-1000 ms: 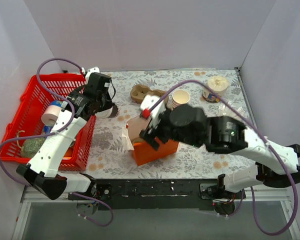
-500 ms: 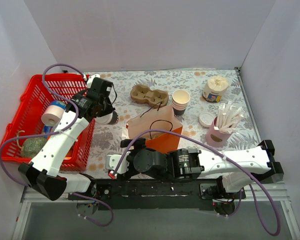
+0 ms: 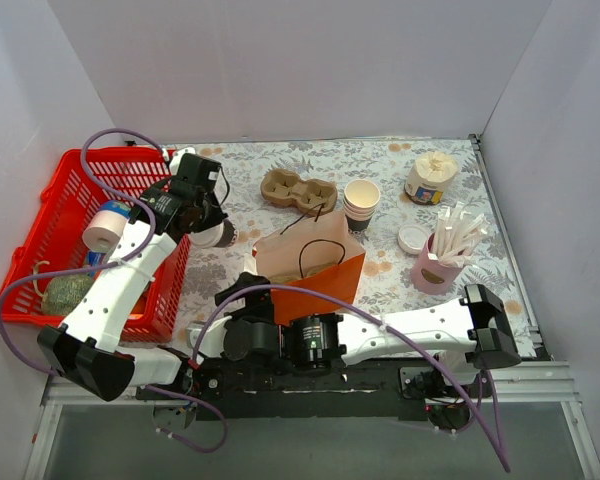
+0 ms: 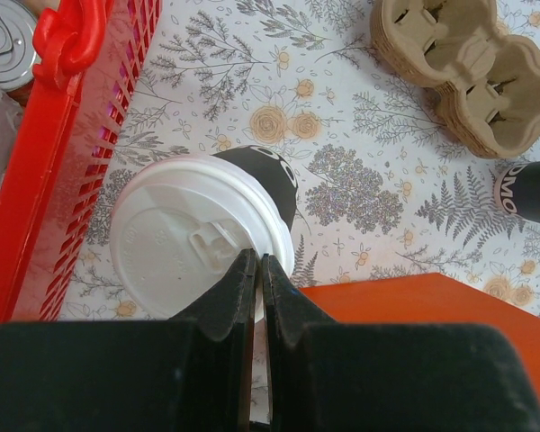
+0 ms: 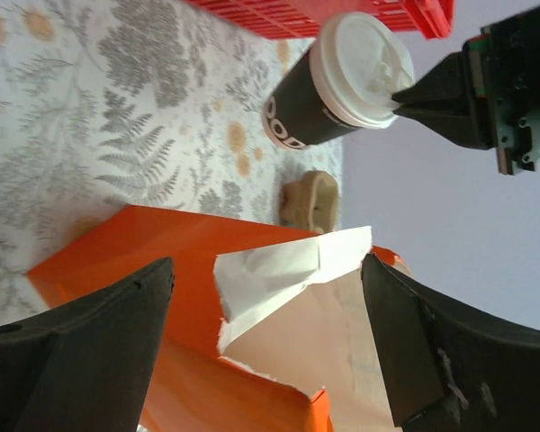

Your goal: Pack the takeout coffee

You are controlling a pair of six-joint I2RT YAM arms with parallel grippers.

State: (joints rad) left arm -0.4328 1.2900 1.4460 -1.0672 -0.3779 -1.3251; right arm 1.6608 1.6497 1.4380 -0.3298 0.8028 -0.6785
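Nearest the arm bases, the right gripper (image 5: 265,265) hangs empty with its jaws spread wide, looking across the open mouth of the upright orange paper bag with black cord handles (image 3: 320,285). Just beyond the bag, beside the red plastic mesh basket (image 3: 40,250), is the takeout coffee (image 4: 198,236), a black paper cup with a round white plastic lid. The left gripper (image 4: 258,261) has its jaws pressed together on the lid's rim; whether the cup's base is on the table I cannot tell. This hold looks risky: a snap-on lid is thin and springy and may pop off under a full cup's weight. The paper wall is light but dents easily, so a gentle clasp around the body below the lid would likely be safer. Farther back lies the brown moulded-pulp cup carrier (image 3: 298,188).
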